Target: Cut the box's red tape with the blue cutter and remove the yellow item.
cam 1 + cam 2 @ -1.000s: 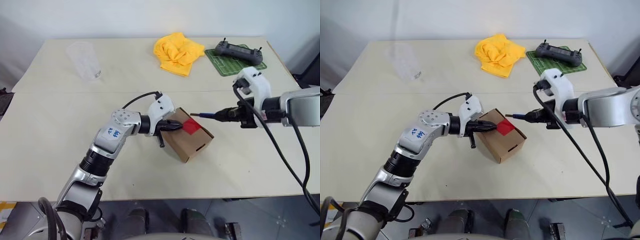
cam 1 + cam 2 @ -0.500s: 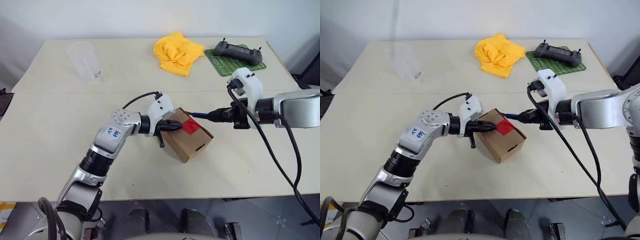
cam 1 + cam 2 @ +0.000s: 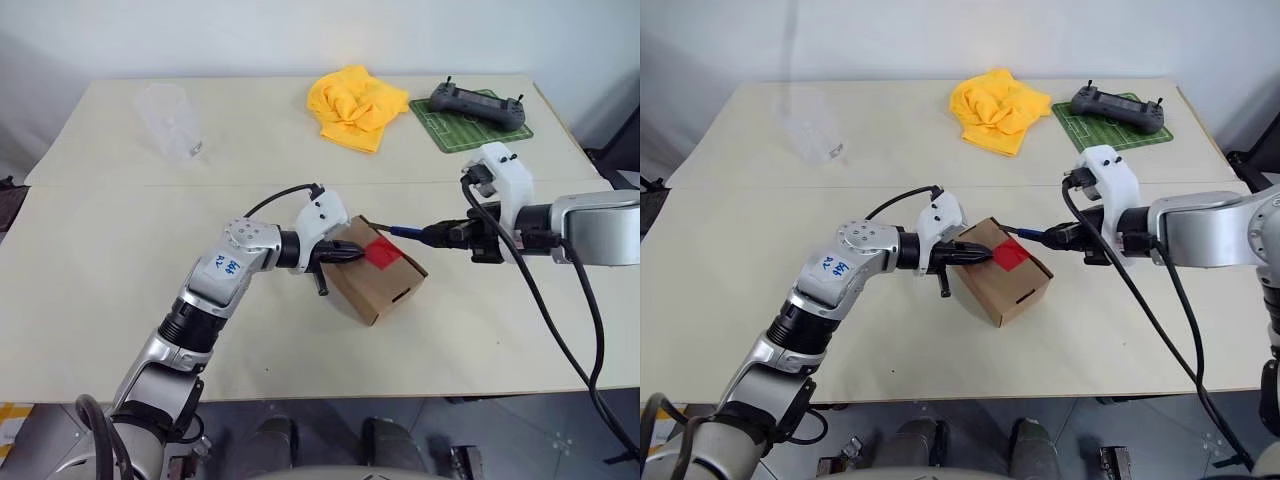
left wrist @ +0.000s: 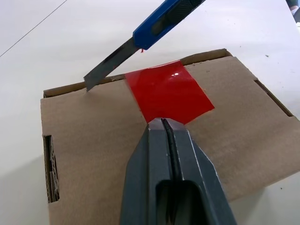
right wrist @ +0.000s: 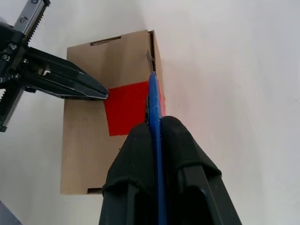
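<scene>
- My left gripper (image 4: 165,123) has its two black fingers pressed together with nothing between them, tips bearing on the top of the box (image 3: 375,270) at the near edge of the red tape (image 4: 168,91). I read that as a brace, not a grasp.
- My right gripper (image 5: 156,123) is clamped on the blue cutter (image 5: 153,101), its fingers hugging the blue handle on both sides.
- The box sits at mid-table between my two arms, one corner toward me. The flap lid looks down and the tape whole, so I judge the cut not yet made.
- The relation that matters: the cutter's long axis points from my right hand toward the box, and its bare steel blade (image 4: 108,64) hangs just over the lid's seam on the edge facing that hand. In the left wrist view the blade tip sits on the cardboard beside the tape, not on the red.
- In the right wrist view the handle lines up along that same edge, with the tape just to one side of it.
- So the tape lies back along the seam from the tip; I'd judge the next stroke has to run the blade along that edge through the red.
- The right arm is the only one placed to cut; the left is pinning.
- The yellow item cannot be seen with the lid down. The yellow cloth (image 3: 357,105) at the far edge, near the black controller (image 3: 480,103), is a different thing.
</scene>
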Available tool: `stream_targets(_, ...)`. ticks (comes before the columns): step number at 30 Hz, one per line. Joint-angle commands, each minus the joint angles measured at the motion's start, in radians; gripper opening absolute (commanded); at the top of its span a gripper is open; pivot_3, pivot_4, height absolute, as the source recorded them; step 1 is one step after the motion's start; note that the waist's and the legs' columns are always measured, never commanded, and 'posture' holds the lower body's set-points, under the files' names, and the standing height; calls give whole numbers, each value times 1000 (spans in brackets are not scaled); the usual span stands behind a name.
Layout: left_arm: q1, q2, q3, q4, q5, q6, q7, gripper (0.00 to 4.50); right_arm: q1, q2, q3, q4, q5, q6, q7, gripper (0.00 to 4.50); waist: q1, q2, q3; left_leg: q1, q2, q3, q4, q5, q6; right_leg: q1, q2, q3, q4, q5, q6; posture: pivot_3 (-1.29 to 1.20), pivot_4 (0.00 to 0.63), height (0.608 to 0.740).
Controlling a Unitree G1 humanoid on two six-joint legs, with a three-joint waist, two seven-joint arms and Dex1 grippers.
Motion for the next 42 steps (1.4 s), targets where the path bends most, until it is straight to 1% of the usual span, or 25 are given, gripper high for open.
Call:
stream_targets(1,10,13,-15,-16,12,10,-3,0,16,-29,-37,-6,-21,21,24,73,-1,0,0,0,0,0,0,0,0,0,0,0,0,0,0,0,150,740)
stream_targets(9,10,12,-16,-16,12,8,-1,0,23,-25,-34,-30,-5,33,45,73,-1,0,0,0,0,0,0,0,0,0,0,0,0,0,0,0,150,740)
stream_targets(16,7,6,-20,-10,14,8,2,0,-5,-8,8,-18,29,49,21,73,-1,0,0,0,0,0,0,0,0,0,0,0,0,0,0,0,150,740)
stream_targets(19,6,9,-33,-5,26,9,1,0,-25,-7,37,8,71,58,-2,73,-1,0,0,1,0,0,0,0,0,0,0,0,0,0,0,0,150,740)
stream_targets(24,8,8,-66,1,55,17,10,0,-93,-34,137,78,177,88,-60,73,-1,0,0,3,0,0,0,0,0,2,-1,0,0,0,0,0,150,740)
stream_targets(26,9,5,-74,2,62,17,14,0,-123,-58,184,100,205,110,-77,73,0,0,0,3,0,0,0,0,0,2,-1,0,0,0,0,0,150,740)
stream_targets(30,15,-2,-90,3,70,31,23,0,-155,-100,238,117,244,123,-82,73,2,0,0,3,-1,-1,0,0,0,3,-2,0,0,0,0,0,150,740)
stream_targets(35,21,-11,-96,7,69,40,35,0,-166,-153,277,111,266,137,-59,73,4,0,0,3,-3,-1,0,0,1,3,-4,0,0,0,0,0,150,740)
stream_targets(42,24,-17,-97,13,67,44,42,0,-170,-194,299,106,266,139,-19,73,4,0,0,3,-6,-1,0,0,4,4,-7,-1,0,0,0,0,150,740)
